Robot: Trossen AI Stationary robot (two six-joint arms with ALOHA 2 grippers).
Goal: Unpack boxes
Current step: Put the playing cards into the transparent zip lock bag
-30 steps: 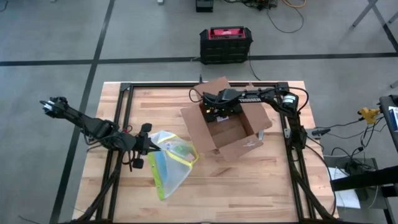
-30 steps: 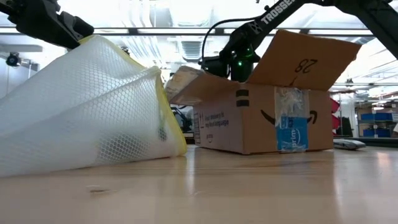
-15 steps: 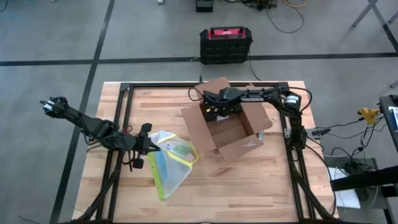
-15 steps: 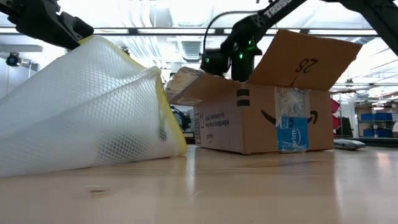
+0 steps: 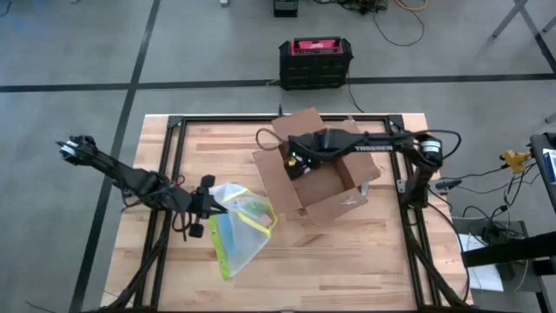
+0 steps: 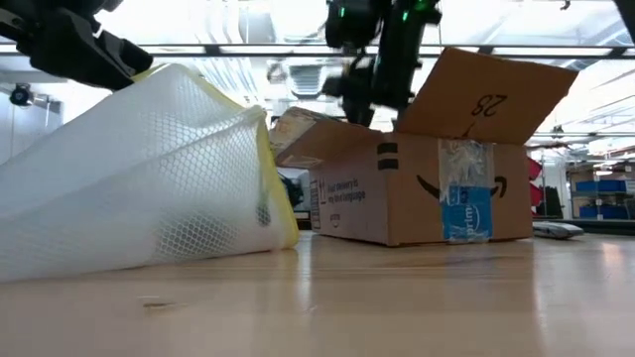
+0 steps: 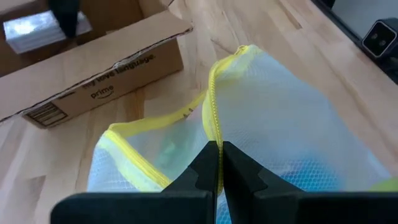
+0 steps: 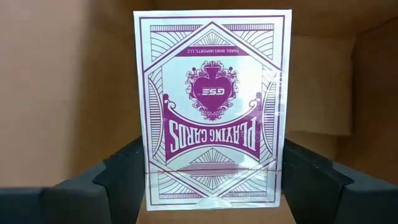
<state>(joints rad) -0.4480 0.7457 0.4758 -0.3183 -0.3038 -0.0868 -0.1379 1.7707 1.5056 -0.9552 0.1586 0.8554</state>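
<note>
Right wrist view shows the load: right gripper (image 8: 211, 180) clamped wide on a white-and-purple cellophane-wrapped card deck (image 8: 212, 106), printed "PLAYING CARDS" and "GSE" (small letters, uncertain), with brown cardboard behind it; high view places that gripper (image 5: 294, 162) over the open brown corrugated cardboard box (image 5: 334, 187), near the table's far middle, flaps spread; low view shows the box (image 6: 427, 188) side-on, blue label under clear tape, black smile mark, "28" on a raised flap; left wrist view reads "prime" on the box wall (image 7: 102, 84). Left gripper (image 7: 217, 168) pinched shut on the yellow zip edge of the clear mesh-lined plastic pouch (image 7: 298, 118); pouch (image 5: 236, 224) lies left of the box, apart from it. Surface: pale wood-plank table (image 5: 347, 252) in a black frame; grey floor with dark lines; black-and-red case (image 5: 315, 63) beyond the far edge; cables at right.
</note>
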